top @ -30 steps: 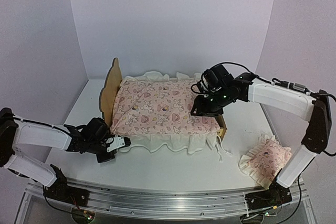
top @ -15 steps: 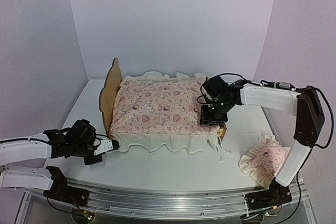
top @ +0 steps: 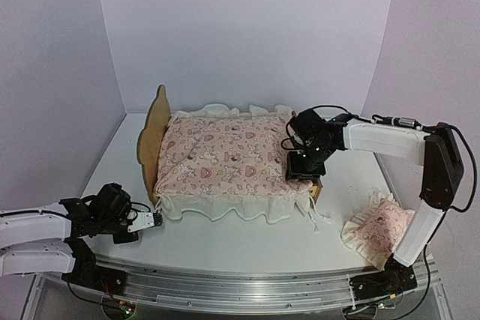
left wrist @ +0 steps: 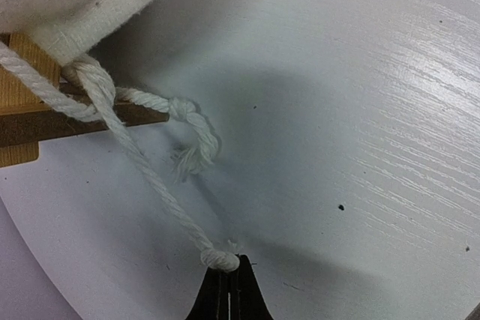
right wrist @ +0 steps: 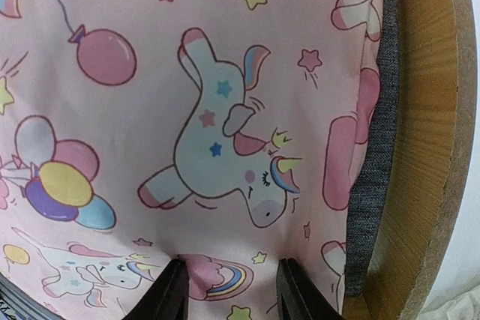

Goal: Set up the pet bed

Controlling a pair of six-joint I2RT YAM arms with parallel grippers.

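No text, label, brand or number can be read. The pink ruffled fabric cover (right wrist: pixel 187 110) shows only printed pictures, such as unicorns, balloons and stars.

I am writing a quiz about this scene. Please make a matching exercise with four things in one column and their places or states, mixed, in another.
Things:
1. left gripper
2. right gripper
3. pillow
4. pet bed

Places or states:
A. on the table, apart from the bed
B. shut on a white cord, at its knot
C. headboard upright, at its left end
D. open, over the pink cover

Pairs: 1-B, 2-D, 3-A, 4-C
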